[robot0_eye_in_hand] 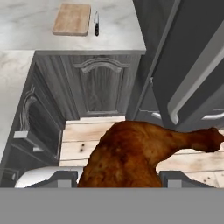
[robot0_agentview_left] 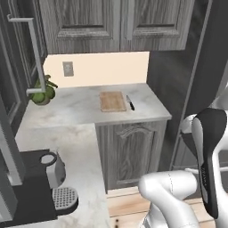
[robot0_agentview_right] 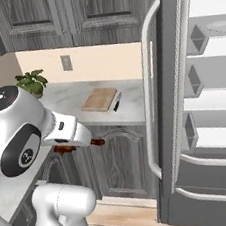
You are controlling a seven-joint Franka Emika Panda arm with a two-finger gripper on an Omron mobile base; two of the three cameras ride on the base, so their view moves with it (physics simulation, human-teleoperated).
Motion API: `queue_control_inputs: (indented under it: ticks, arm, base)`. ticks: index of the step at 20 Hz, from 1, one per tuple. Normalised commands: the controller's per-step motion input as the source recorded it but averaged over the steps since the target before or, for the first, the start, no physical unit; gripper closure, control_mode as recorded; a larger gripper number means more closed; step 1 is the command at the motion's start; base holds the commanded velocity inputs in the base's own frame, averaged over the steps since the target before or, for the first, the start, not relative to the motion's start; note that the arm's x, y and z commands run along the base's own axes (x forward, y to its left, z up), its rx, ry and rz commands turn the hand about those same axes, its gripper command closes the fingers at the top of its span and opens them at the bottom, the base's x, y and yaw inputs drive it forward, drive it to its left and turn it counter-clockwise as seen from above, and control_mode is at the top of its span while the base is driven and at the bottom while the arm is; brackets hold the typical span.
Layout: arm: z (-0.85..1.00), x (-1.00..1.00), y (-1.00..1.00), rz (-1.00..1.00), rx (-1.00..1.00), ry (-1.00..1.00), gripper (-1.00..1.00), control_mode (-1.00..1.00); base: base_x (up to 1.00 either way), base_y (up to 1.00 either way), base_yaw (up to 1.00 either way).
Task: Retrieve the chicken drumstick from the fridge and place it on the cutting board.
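Observation:
The reddish-brown chicken drumstick (robot0_eye_in_hand: 131, 153) sits between the fingers of my gripper (robot0_eye_in_hand: 120, 179), which is shut on it, thin end pointing right. In the right base view the drumstick (robot0_agentview_right: 97, 142) pokes out from under my arm, in front of the counter's lower cabinet and above the wooden floor. The light-brown cutting board (robot0_agentview_left: 112, 101) (robot0_agentview_right: 99, 99) (robot0_eye_in_hand: 71, 19) lies bare on the marble counter, farther away than the gripper. The dark-grey fridge (robot0_agentview_right: 169, 102) stands to the right with its door swung open, white shelves (robot0_agentview_right: 214, 96) showing.
A black-handled knife (robot0_agentview_left: 130, 103) (robot0_eye_in_hand: 96, 24) lies just right of the board. A potted plant (robot0_agentview_left: 43, 91) stands in the counter's back-left corner. A coffee machine (robot0_agentview_left: 40, 187) sits on the near left counter. The open fridge door (robot0_eye_in_hand: 192, 65) juts out close on the right.

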Motion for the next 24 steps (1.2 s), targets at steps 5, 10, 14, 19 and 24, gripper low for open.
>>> queue_control_inputs:
  ticks: [5,10,14,19,24]
  arm:
    - [0.0,0.0,0.0,0.0,0.0,0.0,1.0,1.0]
    - [0.0,0.0,0.0,0.0,0.0,0.0,1.0,1.0]
    - [0.0,0.0,0.0,0.0,0.0,0.0,1.0,1.0]
    - [0.0,0.0,0.0,0.0,0.0,0.0,1.0,1.0]
    - [0.0,0.0,0.0,0.0,0.0,0.0,1.0,1.0]
  base:
    - [0.43,-0.13,0.0]
    - [0.94,0.08,0.0]
    - [0.63,0.26,0.0]
    - [0.37,0.46,0.0]
    - [0.4,0.51,0.0]
